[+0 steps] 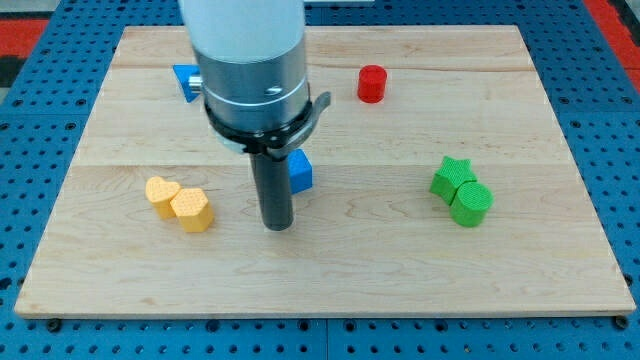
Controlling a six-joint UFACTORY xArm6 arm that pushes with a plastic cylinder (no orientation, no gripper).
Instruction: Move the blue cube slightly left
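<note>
My tip sat just left of and below the blue cube, wrong side for a leftward push, I judged. No end effector jaws: bare rod. Cube mid-desk.

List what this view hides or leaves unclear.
- blue cube: left part hidden behind the rod; whether my tip touches it is unclear.
- blue block at the view's top: mostly hidden by the arm's housing, shape unclear.
</note>
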